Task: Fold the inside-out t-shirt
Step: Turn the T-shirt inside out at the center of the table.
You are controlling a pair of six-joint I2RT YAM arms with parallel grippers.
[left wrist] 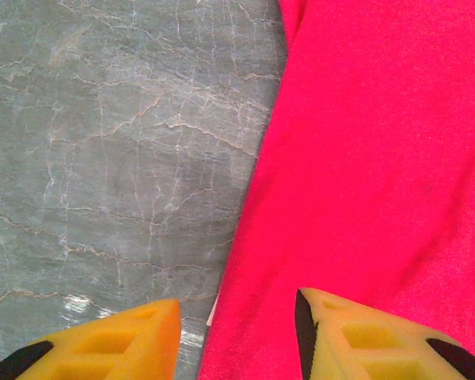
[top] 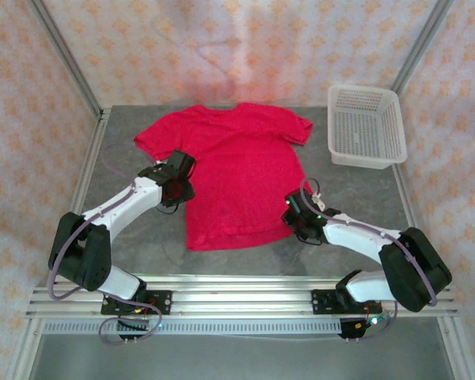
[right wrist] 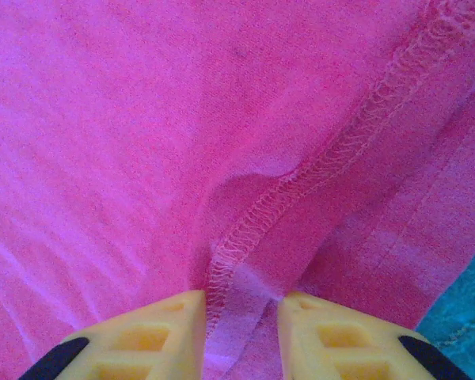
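The inside-out t-shirt (top: 237, 166) lies flat on the grey table, bright red, collar toward the back wall and hem toward me. My left gripper (top: 178, 178) hovers over the shirt's left side edge. In the left wrist view it (left wrist: 237, 317) stands open, one finger over bare table and the other over red cloth (left wrist: 364, 158), with a small white sliver (left wrist: 212, 310) at the edge. My right gripper (top: 294, 214) sits at the hem's right corner. In the right wrist view it (right wrist: 241, 309) is closing around a bunched fold of cloth with the stitched seam (right wrist: 301, 178) running into the gap.
A white mesh basket (top: 366, 127) stands at the back right corner of the table (top: 348, 198). Metal posts and patterned curtain walls close in the back and sides. Bare grey surface shows left of the shirt (left wrist: 103, 158).
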